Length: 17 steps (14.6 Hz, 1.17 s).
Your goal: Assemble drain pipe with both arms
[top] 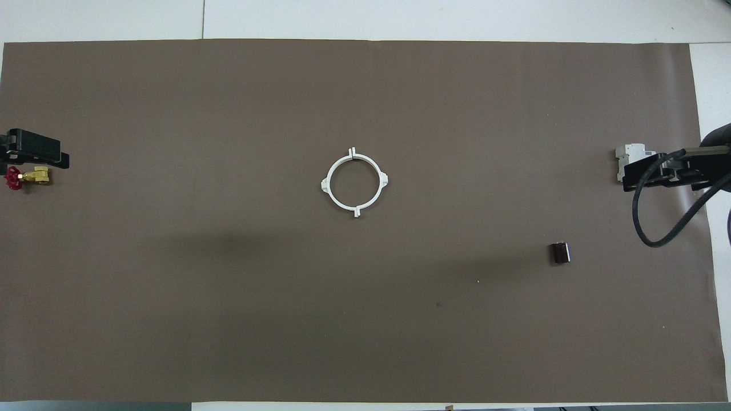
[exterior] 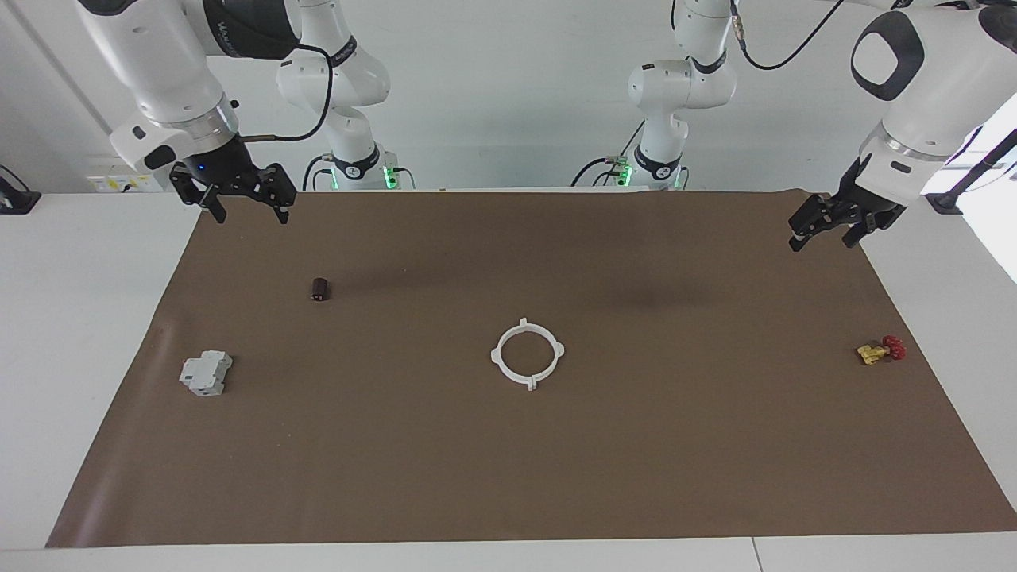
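Observation:
The drain pipe (exterior: 499,364) lies joined as one white ring with four tabs on the middle of the brown mat; it also shows in the overhead view (top: 331,197). Neither gripper touches it. My left gripper (exterior: 824,241) is open and empty, raised over the mat's edge at the left arm's end of the table; it shows at the overhead view's edge (top: 34,150). My right gripper (exterior: 250,216) is open and empty, raised over the mat's corner at the right arm's end; in the overhead view (top: 657,176) it partly covers the grey block.
A grey boxy block (exterior: 206,373) and a small dark cylinder (exterior: 319,289) lie toward the right arm's end of the mat. A yellow-and-red valve (exterior: 880,350) lies toward the left arm's end, also in the overhead view (top: 25,178).

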Each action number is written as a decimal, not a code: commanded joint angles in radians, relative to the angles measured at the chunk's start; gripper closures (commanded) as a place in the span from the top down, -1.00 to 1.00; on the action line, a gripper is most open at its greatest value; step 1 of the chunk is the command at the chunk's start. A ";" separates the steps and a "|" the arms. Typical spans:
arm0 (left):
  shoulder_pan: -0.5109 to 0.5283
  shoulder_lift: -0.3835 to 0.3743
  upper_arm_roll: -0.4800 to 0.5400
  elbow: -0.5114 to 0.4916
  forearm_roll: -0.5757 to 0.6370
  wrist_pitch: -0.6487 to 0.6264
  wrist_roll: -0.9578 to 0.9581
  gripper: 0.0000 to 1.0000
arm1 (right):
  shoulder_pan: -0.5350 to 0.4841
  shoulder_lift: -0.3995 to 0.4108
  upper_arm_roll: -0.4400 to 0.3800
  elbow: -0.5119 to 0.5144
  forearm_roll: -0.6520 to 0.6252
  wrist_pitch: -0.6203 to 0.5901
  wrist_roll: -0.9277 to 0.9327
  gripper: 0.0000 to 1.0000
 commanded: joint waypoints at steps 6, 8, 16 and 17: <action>0.002 -0.050 -0.008 -0.018 -0.008 -0.073 0.035 1.00 | -0.010 -0.009 0.008 -0.006 -0.003 0.016 -0.033 1.00; 0.004 -0.050 -0.008 -0.023 -0.008 -0.063 0.035 1.00 | -0.011 -0.009 0.008 -0.004 -0.001 0.016 -0.033 1.00; -0.002 -0.053 -0.008 -0.030 0.033 -0.072 0.026 1.00 | -0.004 -0.009 0.013 0.000 0.000 0.016 -0.032 1.00; -0.005 -0.053 -0.008 -0.029 0.052 -0.067 0.027 1.00 | -0.004 -0.009 0.013 0.000 0.000 0.016 -0.032 1.00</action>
